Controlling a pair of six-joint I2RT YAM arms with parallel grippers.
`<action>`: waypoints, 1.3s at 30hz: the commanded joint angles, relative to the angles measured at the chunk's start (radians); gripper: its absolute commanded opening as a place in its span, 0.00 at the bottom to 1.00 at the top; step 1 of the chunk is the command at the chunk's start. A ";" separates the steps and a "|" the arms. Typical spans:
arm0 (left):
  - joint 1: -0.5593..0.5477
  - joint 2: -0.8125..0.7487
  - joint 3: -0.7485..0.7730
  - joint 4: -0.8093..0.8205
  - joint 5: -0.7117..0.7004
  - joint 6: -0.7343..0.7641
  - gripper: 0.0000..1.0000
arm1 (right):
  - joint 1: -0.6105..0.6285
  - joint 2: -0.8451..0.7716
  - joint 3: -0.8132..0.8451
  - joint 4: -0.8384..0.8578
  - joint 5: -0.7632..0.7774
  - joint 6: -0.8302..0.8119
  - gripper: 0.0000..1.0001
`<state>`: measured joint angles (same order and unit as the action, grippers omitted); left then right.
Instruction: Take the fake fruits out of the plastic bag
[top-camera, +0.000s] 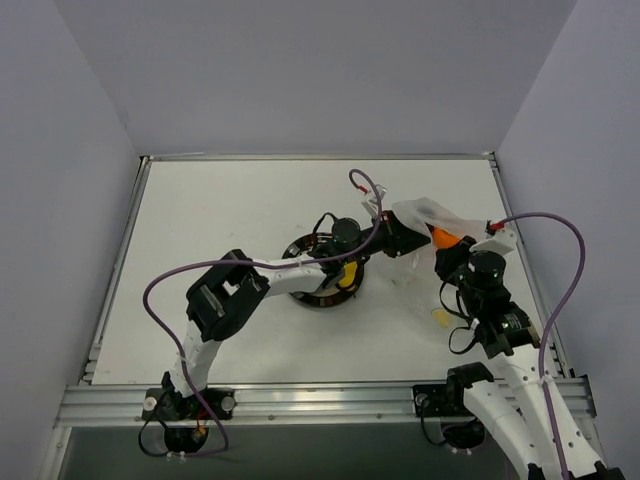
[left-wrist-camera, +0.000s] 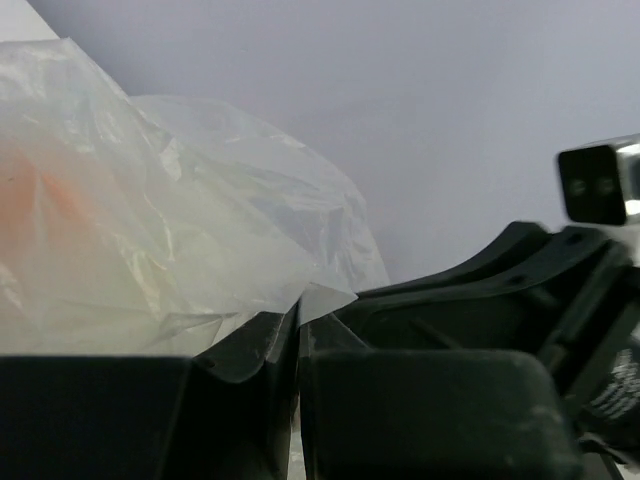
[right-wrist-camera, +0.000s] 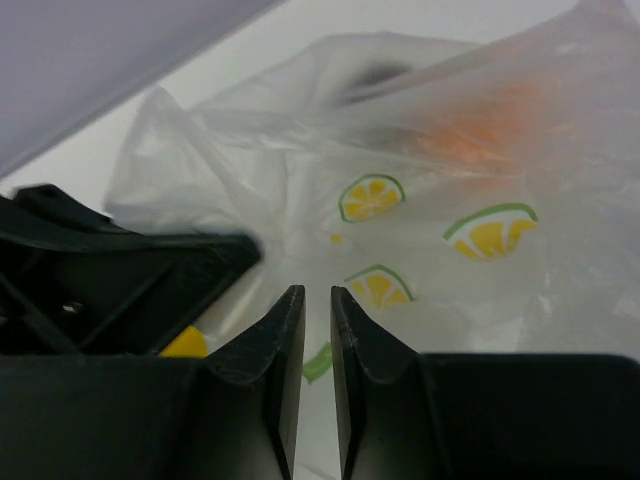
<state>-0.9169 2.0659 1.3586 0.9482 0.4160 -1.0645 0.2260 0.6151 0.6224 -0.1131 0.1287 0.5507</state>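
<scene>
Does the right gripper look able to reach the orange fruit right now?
Probably not directly: the orange fruit shows only through the film of the plastic bag, ahead of the right gripper; no opening visible there.

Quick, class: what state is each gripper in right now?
Left gripper: closed, pinching the plastic bag.
Right gripper: jaws nearly together at the bag; grip cannot be told.

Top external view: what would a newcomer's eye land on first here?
The crinkly plastic bag is held up right of centre, with an orange fruit glowing through it. The left arm's fingers are shut on its edge. That arm stretches across the dark-rimmed plate, where a yellow fruit lies.
</scene>
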 joint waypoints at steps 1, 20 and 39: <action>0.010 -0.056 0.039 0.098 -0.040 -0.015 0.02 | 0.009 0.060 -0.038 -0.008 -0.004 0.002 0.11; 0.019 -0.046 0.001 0.179 0.017 -0.095 0.02 | -0.086 0.586 -0.032 0.464 0.331 0.014 0.31; 0.021 -0.046 -0.039 0.215 0.060 -0.130 0.02 | -0.221 0.926 0.149 0.552 0.218 -0.069 1.00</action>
<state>-0.9012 2.0655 1.3079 1.0870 0.4492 -1.1873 0.0067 1.5215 0.7174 0.3962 0.3439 0.5007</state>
